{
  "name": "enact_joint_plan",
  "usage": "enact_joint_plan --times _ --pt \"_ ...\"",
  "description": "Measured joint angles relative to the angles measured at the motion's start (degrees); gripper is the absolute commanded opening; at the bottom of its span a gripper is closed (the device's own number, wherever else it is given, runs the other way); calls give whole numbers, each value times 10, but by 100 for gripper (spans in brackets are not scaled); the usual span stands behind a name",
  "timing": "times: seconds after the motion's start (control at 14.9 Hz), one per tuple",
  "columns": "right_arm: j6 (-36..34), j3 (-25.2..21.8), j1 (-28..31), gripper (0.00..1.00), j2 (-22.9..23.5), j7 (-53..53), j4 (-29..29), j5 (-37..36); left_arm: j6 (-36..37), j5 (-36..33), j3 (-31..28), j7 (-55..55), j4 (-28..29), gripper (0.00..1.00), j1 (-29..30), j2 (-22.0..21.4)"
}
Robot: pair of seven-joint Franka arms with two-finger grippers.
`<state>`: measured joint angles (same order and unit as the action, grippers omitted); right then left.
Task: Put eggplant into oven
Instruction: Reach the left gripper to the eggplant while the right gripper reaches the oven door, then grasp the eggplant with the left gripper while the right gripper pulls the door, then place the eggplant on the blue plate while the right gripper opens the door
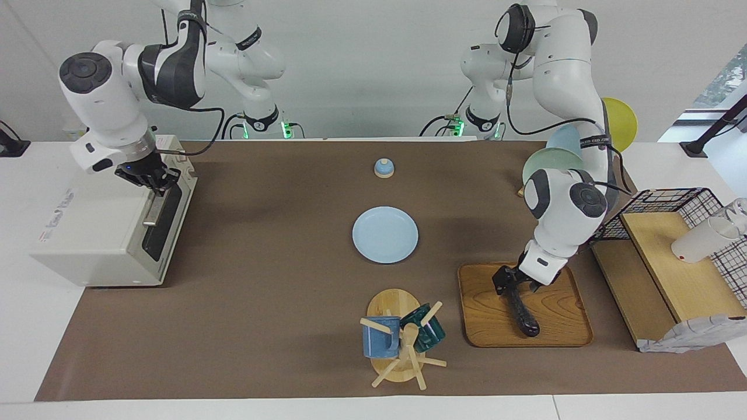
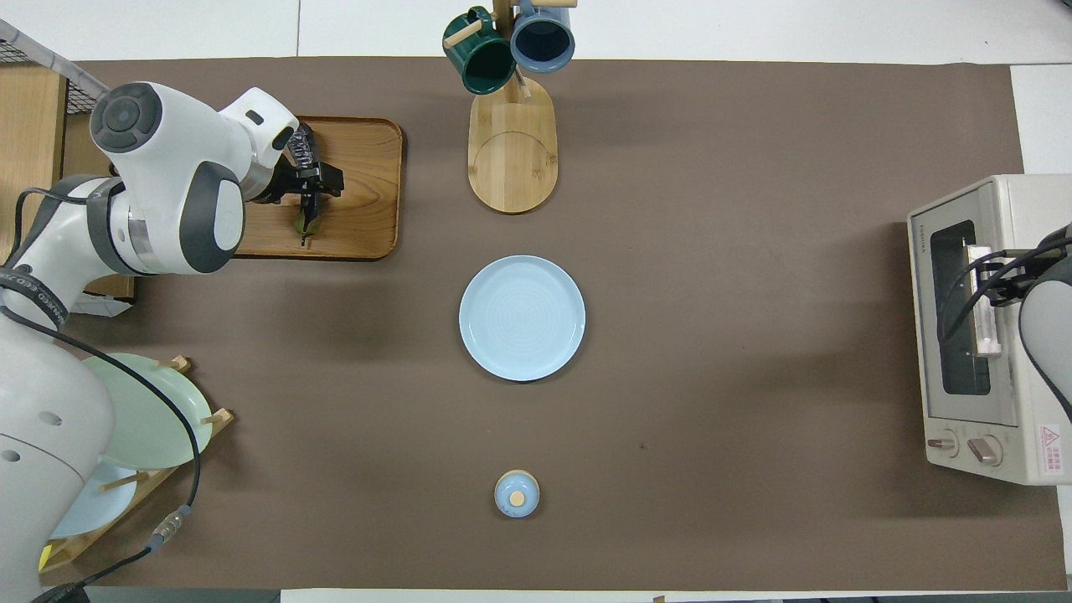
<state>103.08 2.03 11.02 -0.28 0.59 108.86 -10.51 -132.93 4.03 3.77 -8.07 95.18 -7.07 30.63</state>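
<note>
We find the long, glossy dark purple eggplant [image 1: 521, 309] lying on the rectangular wooden tray [image 1: 554, 326], which sits on the brown-covered tabletop [image 1: 262, 280] toward the left arm's end. The left gripper [image 1: 506, 282] is down at the eggplant's stem end, with its fingers set wide apart on either side of the vegetable; we cannot tell whether they touch it. In the overhead view the same gripper [image 2: 316, 180] covers the middle of the eggplant [image 2: 301, 151], whose green stem tip shows just below it.

We locate the boxy off-white toaster oven [image 1: 99, 233] at the right arm's end of the tabletop, with its glass door up and shut. The right gripper [image 1: 153, 178] is at the metal bar handle [image 1: 154, 209] along the door's top edge, with its fingers drawn together; the handle appears to be clamped between them, though we cannot confirm the grip.

Between the oven and the tray we see a round light blue plate [image 1: 385, 234]. A wooden mug stand [image 1: 397, 344] carrying a blue mug [image 1: 380, 338] and a dark green mug [image 1: 425, 329] stands farther from the robots than the plate.
</note>
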Motion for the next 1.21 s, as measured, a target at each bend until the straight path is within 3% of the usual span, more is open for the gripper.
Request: enact_joint_plan --times 0.13,0.27,0.4,0.47,0.54,0.94,1.21 --pt "13 0 0 0 1 0 14 0 -23 0 1 0 19 99 -5 1" --pt "31 0 0 0 1 0 30 0 -30 0 1 0 26 84 -8 1" --pt "36 1 0 0 -1 0 35 0 -31 0 -1 2 26 26 -8 0" --pt "39 1 0 0 -2 0 37 0 -31 0 -2 5 26 9 -8 -1" --pt "44 2 -1 0 -3 0 41 0 -31 0 -3 11 26 0 -8 -2" --pt "85 10 -43 0 -7 -54 82 30 9 0 0 9 4 0 -9 -10" --pt "164 14 -72 0 13 -75 133 61 108 1 6 -65 4 0 -44 -79"
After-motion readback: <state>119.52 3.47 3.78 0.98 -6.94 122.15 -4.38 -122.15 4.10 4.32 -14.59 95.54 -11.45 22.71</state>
